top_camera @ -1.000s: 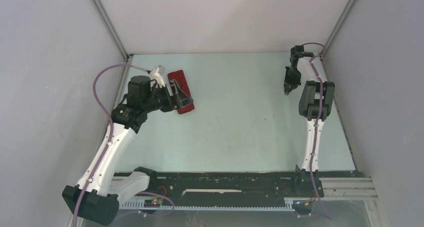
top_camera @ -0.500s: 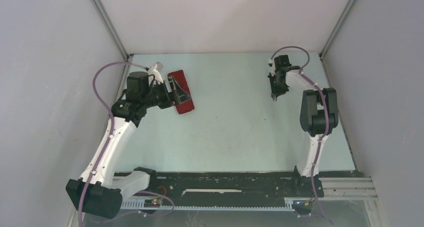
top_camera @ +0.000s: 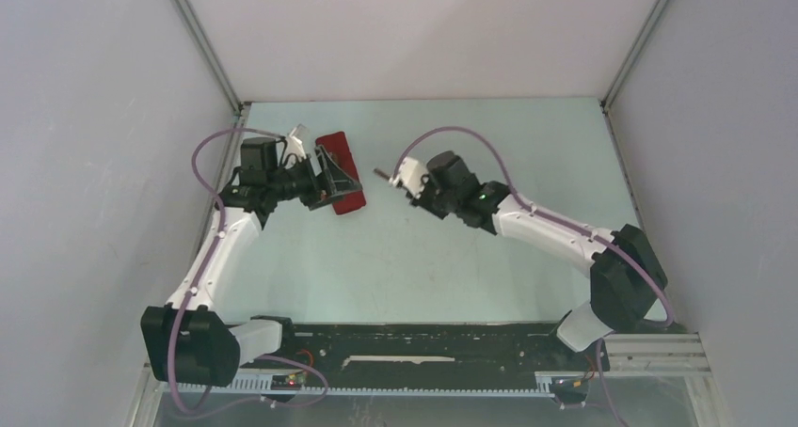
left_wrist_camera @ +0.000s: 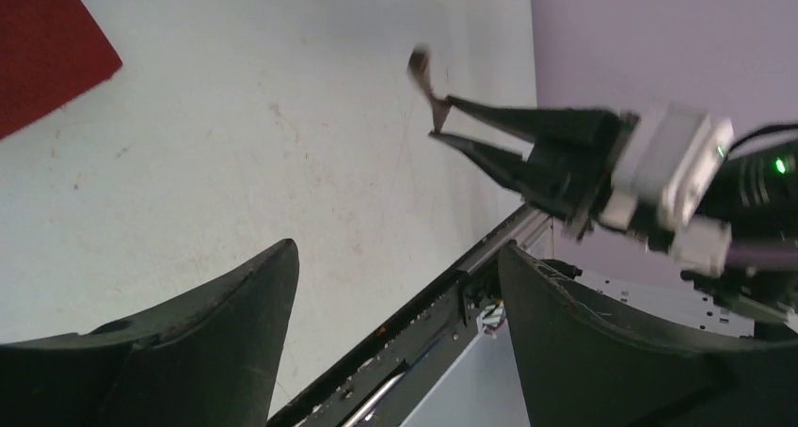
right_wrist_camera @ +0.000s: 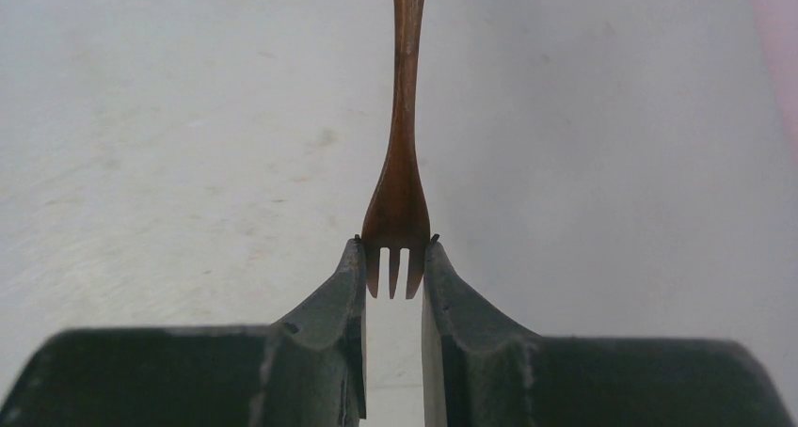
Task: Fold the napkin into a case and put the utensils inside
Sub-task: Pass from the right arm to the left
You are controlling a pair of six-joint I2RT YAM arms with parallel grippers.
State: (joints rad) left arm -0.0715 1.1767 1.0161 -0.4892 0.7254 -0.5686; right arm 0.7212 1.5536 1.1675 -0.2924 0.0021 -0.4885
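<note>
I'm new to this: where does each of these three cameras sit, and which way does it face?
Top external: above and behind the robot, looking down on the table; left arm and right arm show.
Left wrist: on the left arm, facing across the table at the right arm; its open left fingers frame the bottom.
Right wrist: on the right arm, looking along its right fingers, shut on the fork.
Shared: all three show the fork.

Dark red folded case [top_camera: 339, 154] lying flat far left, brown wooden fork [right_wrist_camera: 398, 192] clamped by tines
</note>
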